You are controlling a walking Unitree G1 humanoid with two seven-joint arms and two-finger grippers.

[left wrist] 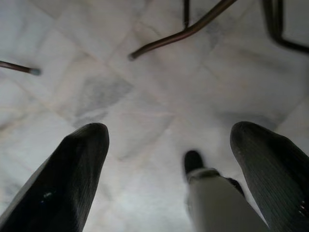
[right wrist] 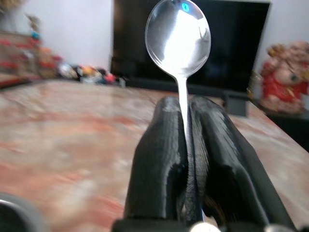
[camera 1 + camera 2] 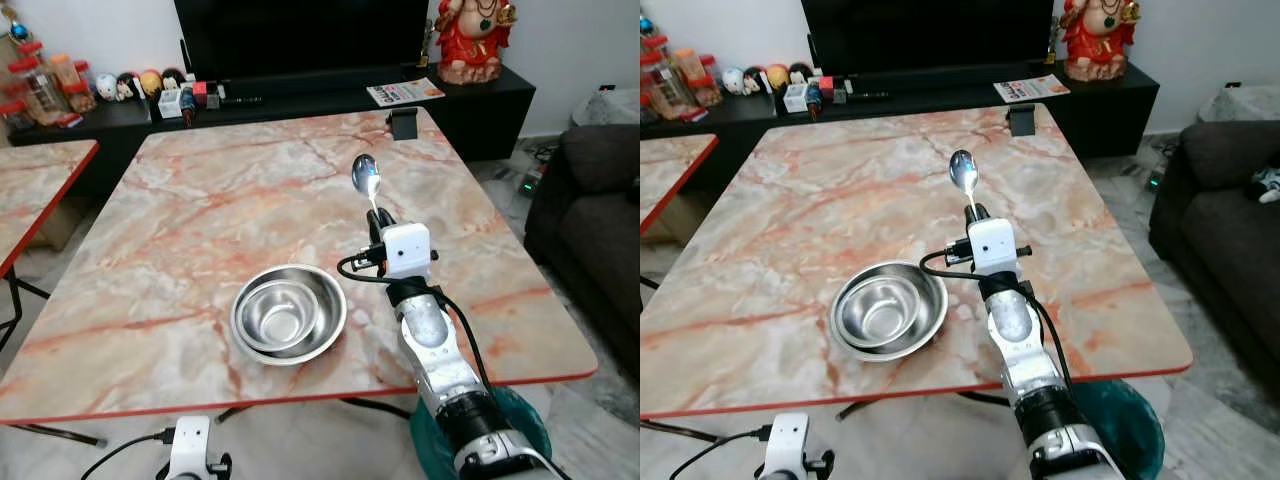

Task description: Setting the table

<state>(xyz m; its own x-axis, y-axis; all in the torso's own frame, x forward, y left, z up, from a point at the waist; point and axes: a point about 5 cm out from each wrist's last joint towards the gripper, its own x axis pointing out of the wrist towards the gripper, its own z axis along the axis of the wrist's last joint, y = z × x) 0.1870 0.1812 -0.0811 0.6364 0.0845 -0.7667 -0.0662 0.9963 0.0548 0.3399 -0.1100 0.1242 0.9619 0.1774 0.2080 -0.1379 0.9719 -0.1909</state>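
A steel spoon (image 3: 365,176) sticks up with its bowl on top, its handle pinched in my right gripper (image 3: 378,219), which is shut on it above the marble table (image 3: 200,200), right of the bowls. The right wrist view shows the spoon (image 2: 178,34) clamped between the two black fingers (image 2: 159,159). Two nested steel bowls (image 3: 288,313) sit near the table's front edge, left of the right arm. My left gripper (image 1: 169,159) hangs open below the table edge, over the floor, with nothing between its fingers.
A small black stand (image 3: 404,123) sits at the table's far right edge. A second marble table (image 3: 40,180) is at the left. Behind are a TV cabinet (image 3: 300,100) with figurines and a red statue (image 3: 475,35). A dark sofa (image 3: 590,200) stands at the right, a teal bin (image 3: 525,420) below.
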